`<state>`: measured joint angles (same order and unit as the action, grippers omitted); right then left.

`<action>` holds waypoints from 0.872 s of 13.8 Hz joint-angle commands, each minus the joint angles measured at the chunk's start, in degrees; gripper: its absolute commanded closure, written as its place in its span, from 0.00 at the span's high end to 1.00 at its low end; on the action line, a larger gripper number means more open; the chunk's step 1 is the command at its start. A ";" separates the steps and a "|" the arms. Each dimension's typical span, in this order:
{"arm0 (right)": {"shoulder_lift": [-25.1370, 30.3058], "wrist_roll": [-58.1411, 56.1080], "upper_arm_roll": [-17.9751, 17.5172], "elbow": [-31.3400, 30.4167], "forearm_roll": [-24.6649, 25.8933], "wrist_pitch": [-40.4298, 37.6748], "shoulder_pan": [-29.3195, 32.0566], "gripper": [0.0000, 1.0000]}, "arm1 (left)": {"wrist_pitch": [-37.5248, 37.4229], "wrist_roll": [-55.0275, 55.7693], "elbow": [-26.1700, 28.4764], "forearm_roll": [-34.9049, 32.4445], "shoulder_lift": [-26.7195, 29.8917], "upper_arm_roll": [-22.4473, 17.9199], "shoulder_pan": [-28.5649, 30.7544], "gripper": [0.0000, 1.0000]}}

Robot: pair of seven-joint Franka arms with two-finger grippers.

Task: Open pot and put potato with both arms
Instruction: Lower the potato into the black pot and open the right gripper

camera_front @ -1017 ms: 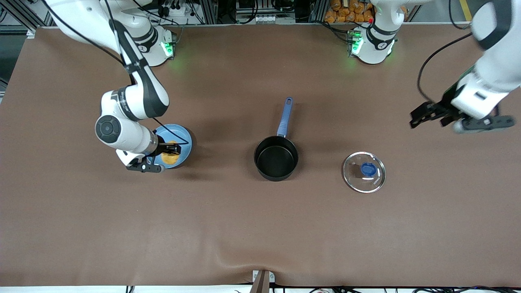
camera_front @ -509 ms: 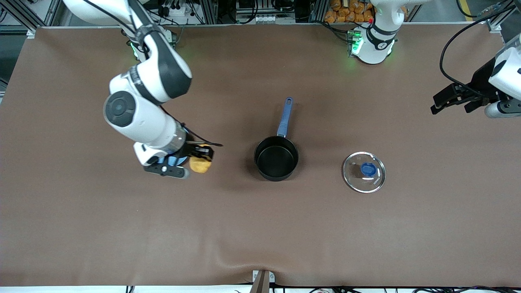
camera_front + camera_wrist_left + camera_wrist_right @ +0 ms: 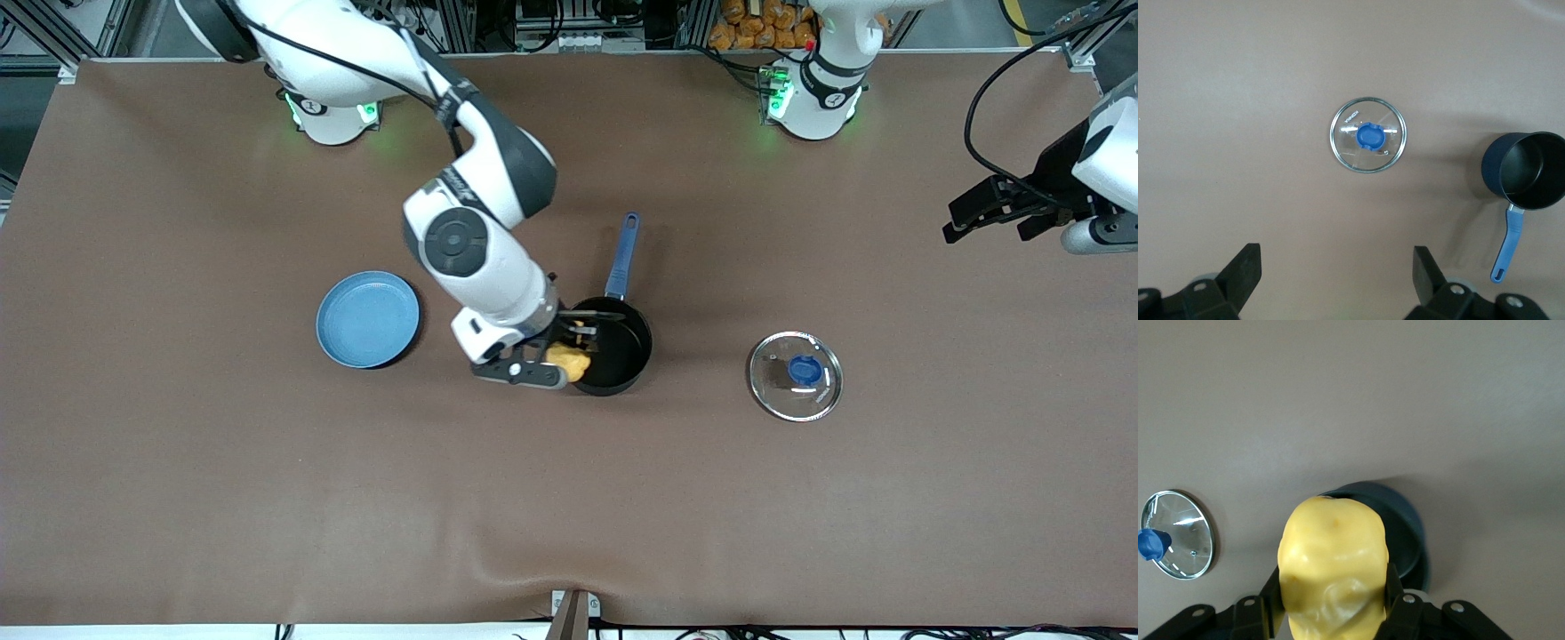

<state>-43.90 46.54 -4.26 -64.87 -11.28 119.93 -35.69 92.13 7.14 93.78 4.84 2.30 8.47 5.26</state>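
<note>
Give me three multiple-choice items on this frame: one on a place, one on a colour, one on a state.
1. Where does the glass lid lie?
A. on the pot
B. on the table, toward the left arm's end from the pot
C. on the blue plate

2. What colour is the pot's handle?
A. blue
B. red
C. black

3. What is the right gripper doing?
A. hanging open over the plate
B. gripping the lid's knob
C. holding the potato over the pot

Answers:
1 B: the lid rests flat on the tabletop beside the open pot.
2 A: the long handle is blue.
3 C: its jaws are shut on the potato at the pot's rim; the blue plate lies bare.
</note>
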 commanded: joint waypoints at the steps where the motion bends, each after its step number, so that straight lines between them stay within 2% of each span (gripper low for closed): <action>1: -3.64 2.15 0.66 3.26 -0.50 -0.14 -1.65 0.00 | -1.61 -1.25 -1.32 -0.88 -0.80 0.41 0.45 1.00; 5: -7.77 3.20 0.83 3.26 0.03 0.13 -3.85 0.00 | -1.52 -1.25 -1.41 -0.44 -1.24 0.41 0.45 1.00; 12: -10.85 3.81 0.92 3.08 0.81 1.18 -6.23 0.00 | -1.52 -1.42 -1.32 -0.44 -1.42 0.32 0.54 1.00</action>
<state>-52.40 48.91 -4.11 -64.25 -11.12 121.19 -40.85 91.95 6.90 93.78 4.84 1.49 8.48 5.26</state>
